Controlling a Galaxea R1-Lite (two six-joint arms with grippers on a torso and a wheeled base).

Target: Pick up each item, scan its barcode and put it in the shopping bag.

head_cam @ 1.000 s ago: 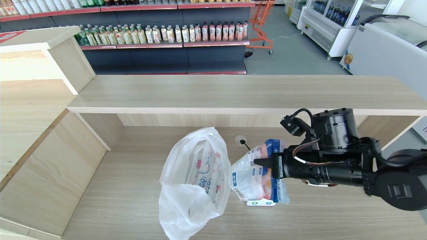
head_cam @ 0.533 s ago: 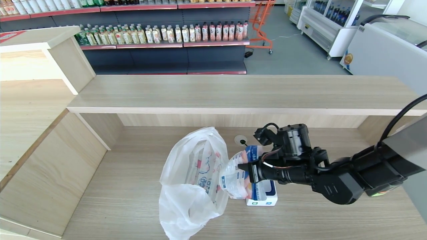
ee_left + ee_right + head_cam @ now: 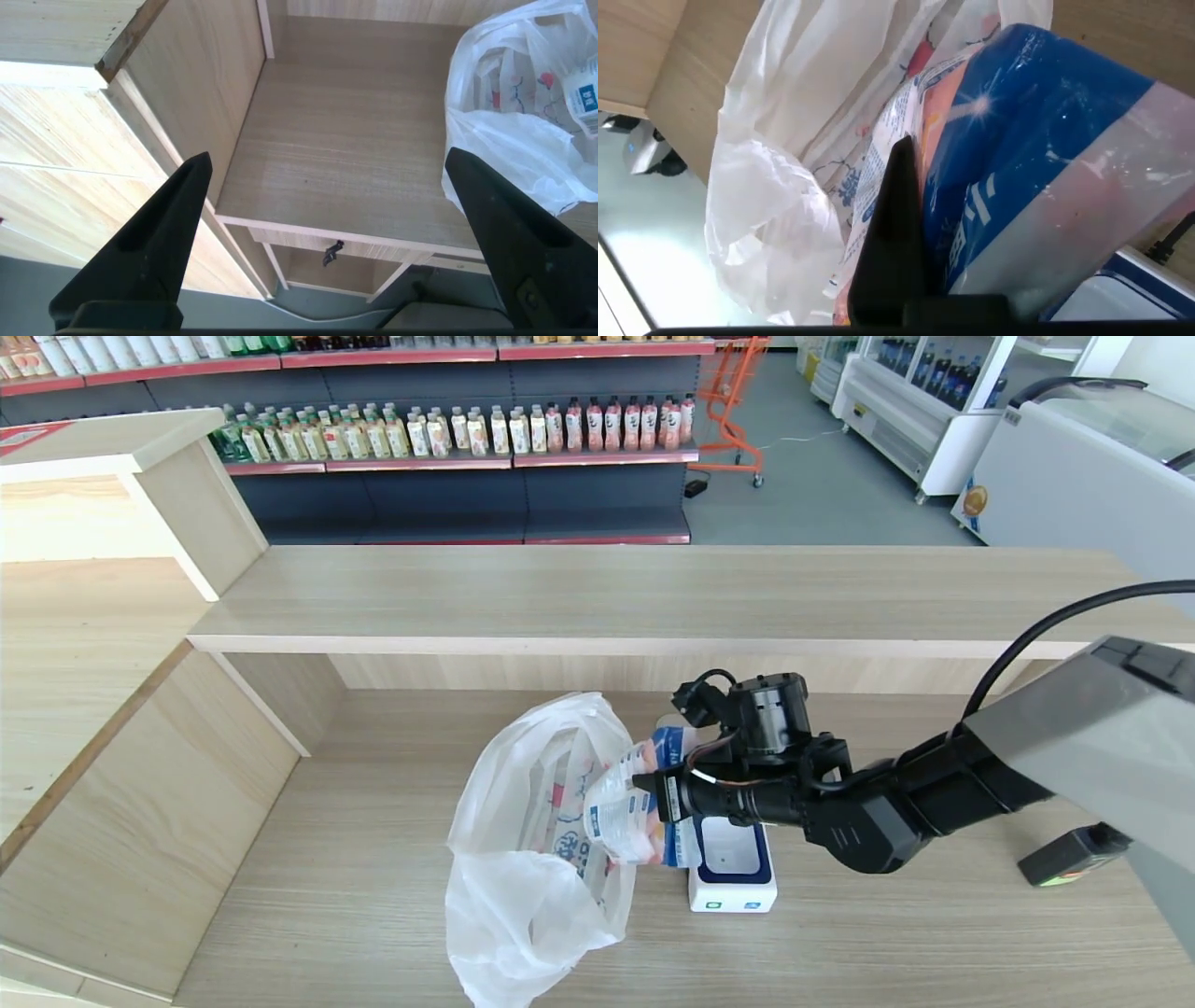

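The right gripper point(image 3: 653, 793) squeezes a blue packet point(image 3: 621, 812) at the shopping bag's point(image 3: 523, 859) open rim. A white scanner point(image 3: 733, 882) sits just beside the bag. The left gripper point(image 3: 327, 159) is spread wide, well apart from the bag.

A: Way into the shopping bag point(image 3: 541, 840)?
B: It slumps mid-desk. The packet point(image 3: 621, 812), clamped in the right gripper point(image 3: 653, 795), sits at its right rim and blocks that side.

A: Right of the bag?
B: White scanner point(image 3: 733, 887) just beside it, under the arm. Black handset point(image 3: 1074, 856) well apart, near the right edge. Bare desk point(image 3: 896, 933) between them.

A: Left?
B: Bare wood from the bag to the side panel point(image 3: 140, 840). Left gripper point(image 3: 336, 243), fingers spread wide, is by the near left corner, apart from the bag.

A: Behind?
B: Upper counter point(image 3: 691, 597) caps the back wall.
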